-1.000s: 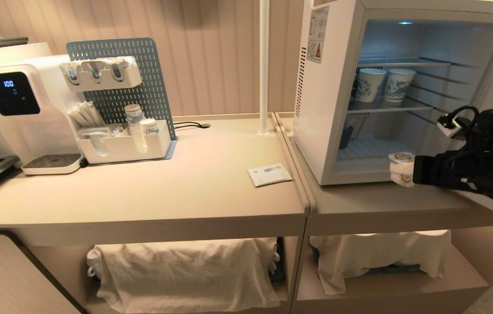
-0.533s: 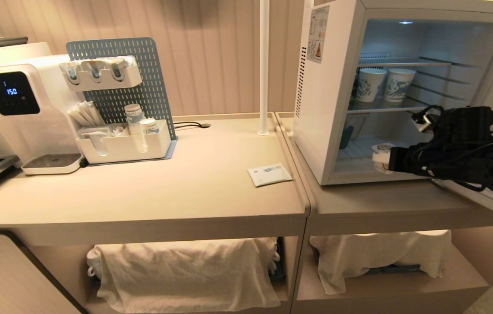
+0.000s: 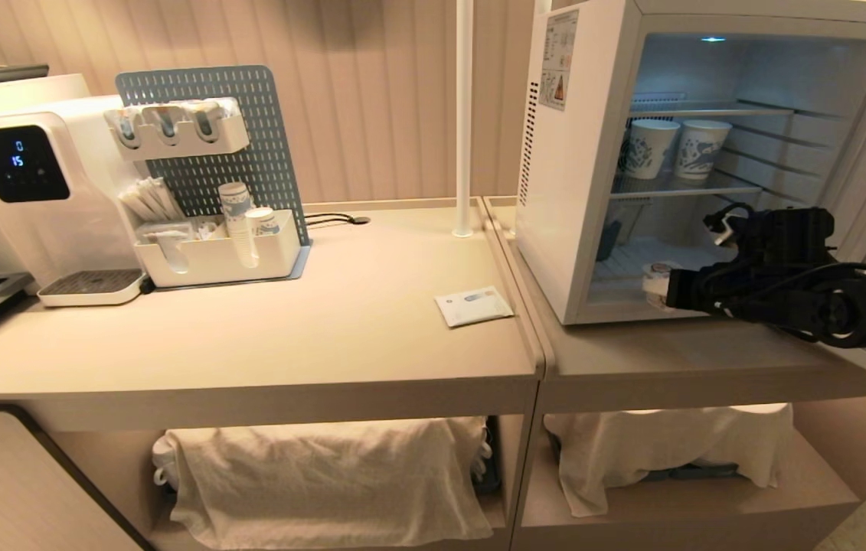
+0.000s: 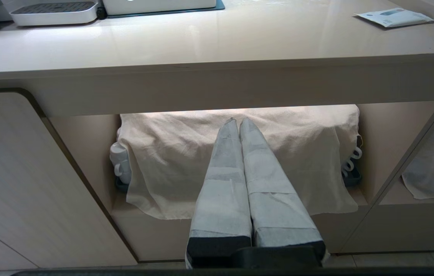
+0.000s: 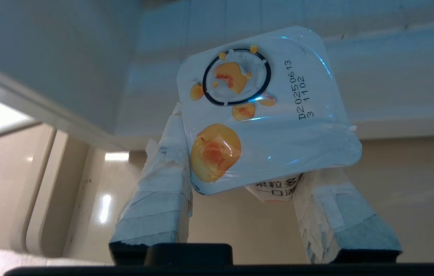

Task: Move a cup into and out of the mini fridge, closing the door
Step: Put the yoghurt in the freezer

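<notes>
Carried further into the fridge (image 3: 570, 153): cup (image 5: 263, 115) pinched between right gripper (image 5: 255, 199) fingers (image 5: 159, 191); best lowered level, then released.

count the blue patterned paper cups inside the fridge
2. One blue-patterned paper cup and a second stand side by side on the middle wire shelf of the mini fridge; more could hide behind them.

Cup (image 5: 263, 115) lid: I read "D2025061 3" and "3 1102".
Water dispenser (image 3: 42, 191) screen: I read "0" above "15".
Mini fridge (image 3: 578, 168) sticker: text unreadable to me.
</notes>
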